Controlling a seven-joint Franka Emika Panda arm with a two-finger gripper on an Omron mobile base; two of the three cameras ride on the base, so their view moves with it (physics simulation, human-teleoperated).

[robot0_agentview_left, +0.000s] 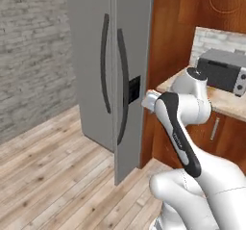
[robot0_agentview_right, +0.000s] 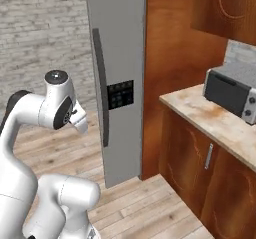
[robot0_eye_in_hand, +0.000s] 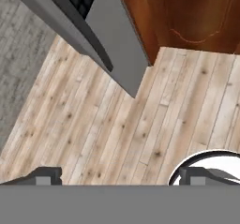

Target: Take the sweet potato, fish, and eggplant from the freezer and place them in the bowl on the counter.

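Beside the freezer (robot0_agentview_left: 113, 70) my hand (robot0_eye_in_hand: 119, 178) hangs open over bare floor (robot0_eye_in_hand: 117, 134), while base views add the surface (robot0_agentview_right: 215, 120) edge.

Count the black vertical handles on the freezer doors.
2: left handle on the left door; right handle on the right door, beside the black panel.

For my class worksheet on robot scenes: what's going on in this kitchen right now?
A white robot arm stands on the wood floor in front of the tall grey freezer, whose right door stands open. Its end effector is open and empty, pointing down at the floor, and is not holding a black door handle. To the right, a toaster oven sits on the counter. Nothing has been taken out yet.
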